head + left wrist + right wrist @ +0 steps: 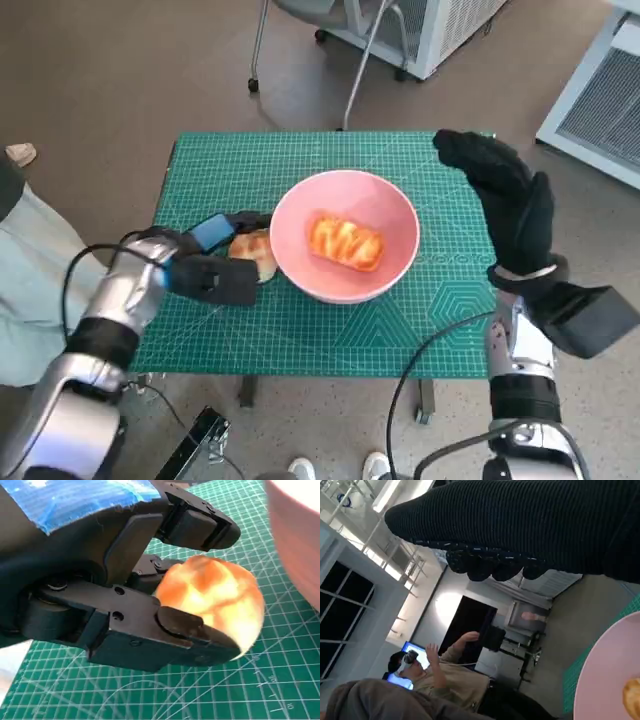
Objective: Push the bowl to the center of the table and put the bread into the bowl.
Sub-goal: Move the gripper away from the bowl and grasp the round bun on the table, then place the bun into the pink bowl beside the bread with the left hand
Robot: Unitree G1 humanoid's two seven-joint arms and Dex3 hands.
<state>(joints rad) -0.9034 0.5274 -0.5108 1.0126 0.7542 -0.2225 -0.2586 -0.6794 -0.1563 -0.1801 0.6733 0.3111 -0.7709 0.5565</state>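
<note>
- While the pink bowl (345, 236) is already sitting about in the middle of the green mat (250, 335), one bread (346, 241) is lying inside it and a second roll (212, 597) is waiting just outside, beside the bowl's wall on the robot's left.
- The left hand (205, 262) is gripping this roll: in the left wrist view its black fingers (185, 630) are closing on the roll from two sides, low over the mat.
- The right hand (512, 205) is hanging above the far right part of the table, holding nothing, with the fingers stretched and a little apart.
- I am judging the roll to be light and soft, so it is probably squashing under a hard squeeze; a gentle hold across its round middle is looking best to me.
- The crust is looking dry and not slippery, so it should not be sliding out easily.
- The bowl is looking stiff and smooth, and I think it is sliding easily on the mat if the hand is bumping its rim.
- On the mat I am reading only small ruler numbers, such as 10 near the edge; no brand or label is readable.
</note>
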